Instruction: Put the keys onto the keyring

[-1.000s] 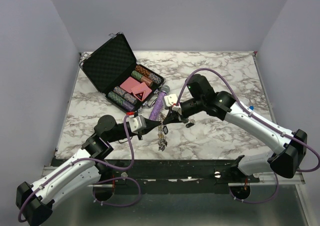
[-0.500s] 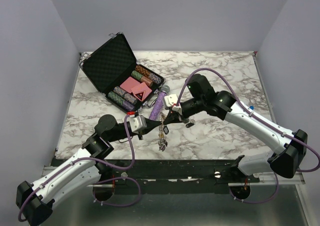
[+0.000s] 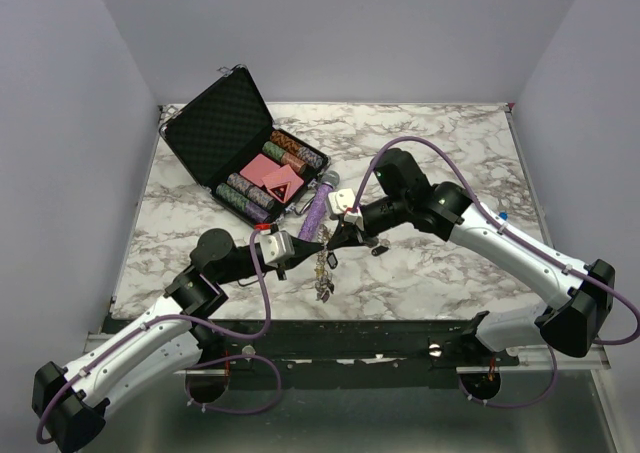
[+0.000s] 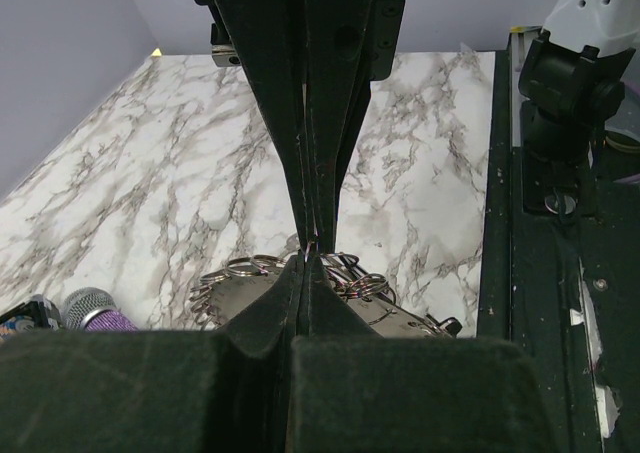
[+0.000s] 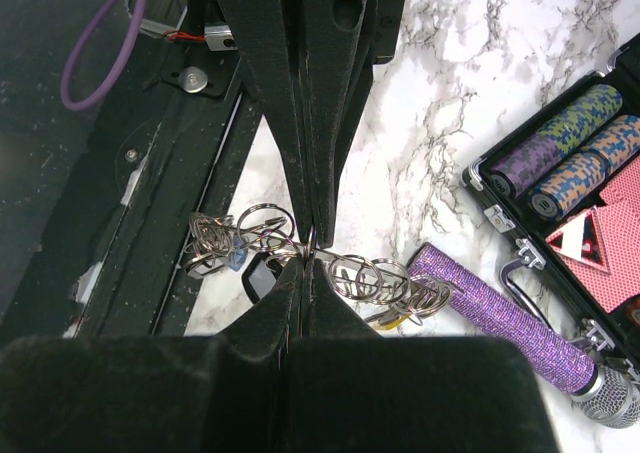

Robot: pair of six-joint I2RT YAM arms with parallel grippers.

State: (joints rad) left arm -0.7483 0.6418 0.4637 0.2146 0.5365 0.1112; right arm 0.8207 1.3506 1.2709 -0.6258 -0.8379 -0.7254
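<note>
The keyring (image 3: 323,260) hangs above the marble table between my two grippers, with silver keys (image 3: 324,285) dangling below it. My left gripper (image 3: 301,246) is shut on it from the left and my right gripper (image 3: 336,239) from the right, tips nearly touching. In the right wrist view the shut gripper (image 5: 310,251) pinches the ring wire (image 5: 352,260); small rings, a black-headed key (image 5: 258,276) and a blue cap (image 5: 232,261) hang on it. In the left wrist view the shut gripper (image 4: 308,257) meets the right gripper's fingers (image 4: 320,123), with keys (image 4: 240,288) below.
An open black case (image 3: 215,123) of poker chips and cards stands at the back left. A purple glittery tube (image 3: 318,209) lies just behind the grippers, also in the right wrist view (image 5: 500,308). A small loose black key (image 3: 378,252) lies right of them. The black front rail (image 3: 350,330) runs below.
My left gripper has stayed still. The hanging keys have shifted a little. The right arm has barely moved.
</note>
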